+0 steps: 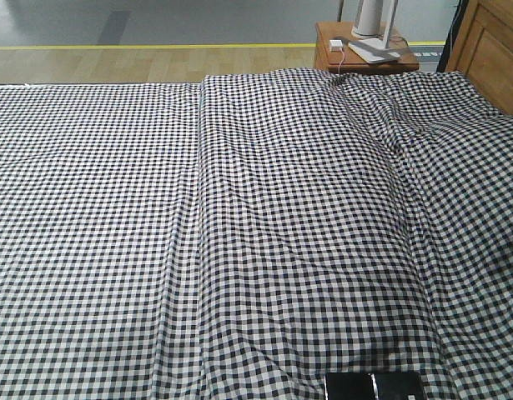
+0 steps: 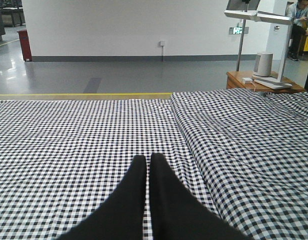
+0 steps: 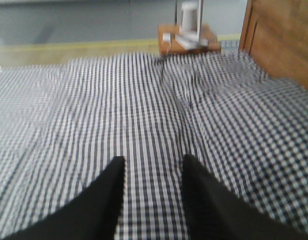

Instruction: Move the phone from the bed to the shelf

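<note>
Starting at the right gripper (image 3: 154,167): spread wide, black fingers (image 3: 111,185) well apart, nothing pinched between. Blurred view here, so little detail beyond that. Over to the left gripper (image 2: 147,165): pressed together tip to tip, holding nothing.

Under and ahead of both, only the bed (image 1: 98,208), check sheet rumpled into a long fold running away from the fingertips. No sign of the phone in either wrist view. Found instead in the front view: the phone (image 1: 374,387), black and glossy, flat on the sheet at the very bottom edge, partly cut off.

Lying right of centre, so judged nearer the right gripper than the left. Judged also to sit low and close in, short of both sets of fingertips. Long axis seemingly running across, left to right, not away from the robot; hard to be sure with the lower part cropped. Looks like a job for the spread gripper, then: down and back toward that near edge, fingers turned to straddle the short width.

Further out, ahead and to the right of the right gripper: a small side table (image 1: 327,50) carrying a white lamp base (image 1: 374,50) and a small white plug-like block (image 1: 336,43), then the brown headboard (image 1: 490,50). That side table is the shelf for the phone.

On writing: a green sign (image 2: 237,30) far off ahead of the left gripper, too small to read. A pale streak across the phone, sticker or glare, impossible to tell. No brand legible anywhere.
</note>
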